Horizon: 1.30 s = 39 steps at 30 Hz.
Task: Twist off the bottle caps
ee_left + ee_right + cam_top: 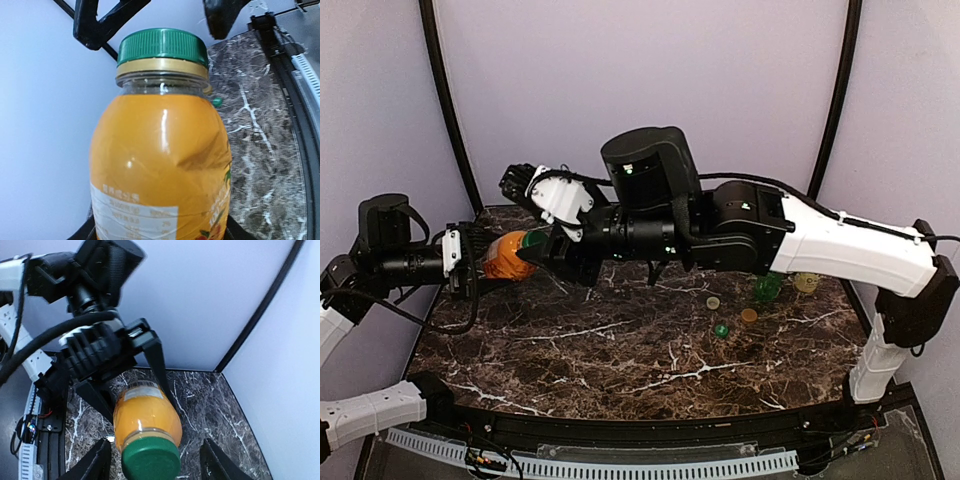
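Observation:
The short orange bottle (503,257) with its green cap (533,240) on is held on its side above the table's back left. My left gripper (470,262) is shut on its body. The left wrist view fills with the bottle (160,165) and cap (162,47). My right gripper (548,252) is open, its fingers (97,463) standing apart on either side of the cap (151,461) without touching it. The green bottle (767,288) and the pale yellow bottle (807,282) are at the right. The clear bottle is hidden.
Three loose caps, yellowish (713,302), green (721,329) and orange (748,315), lie on the dark marble table (620,360) right of centre. The right arm (750,235) spans the back of the table. Walls close in at the back and sides.

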Motion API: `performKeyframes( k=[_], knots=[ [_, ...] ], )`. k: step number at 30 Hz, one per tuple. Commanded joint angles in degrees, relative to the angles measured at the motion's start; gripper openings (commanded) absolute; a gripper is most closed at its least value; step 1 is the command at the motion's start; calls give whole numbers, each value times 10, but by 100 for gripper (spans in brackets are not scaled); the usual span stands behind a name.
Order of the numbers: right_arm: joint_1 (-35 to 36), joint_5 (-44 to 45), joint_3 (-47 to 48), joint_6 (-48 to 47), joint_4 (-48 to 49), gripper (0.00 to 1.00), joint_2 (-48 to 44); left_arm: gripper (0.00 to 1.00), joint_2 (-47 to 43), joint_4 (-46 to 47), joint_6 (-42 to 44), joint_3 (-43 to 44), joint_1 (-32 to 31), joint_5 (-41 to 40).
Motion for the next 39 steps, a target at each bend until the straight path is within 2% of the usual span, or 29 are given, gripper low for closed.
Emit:
performKeyframes(
  k=[1,4,8,11,13,18,26,30,34,39],
  knots=[
    [-44,31,16,318,5,71,-14,2,-22,185,51,-52,-1,-147],
    [-83,-35,-17,498,36,81,-23,2,-31,267,108,-81,-1,-195],
    [-112,-111,-85,627,162,82,-33,2,-47,373,217,-133,-2,-224],
    [-117,-127,-73,660,181,82,-16,2,-51,453,302,-176,-3,-231],
    [-118,-132,-65,674,180,84,-6,2,-51,487,330,-192,-3,-237],
    [-126,-142,-75,710,186,87,3,2,-42,518,349,-193,-3,-253],
    [-131,-161,-65,727,186,84,33,2,-36,520,366,-193,-4,-256],
    [-133,-176,-50,728,185,71,47,1,-33,518,366,-192,-5,-255],
    [-134,-177,-57,731,186,61,45,1,-30,518,367,-190,-6,-260],
    [-134,-179,-67,732,197,37,42,1,-27,521,370,-191,-7,-258]
  ],
)
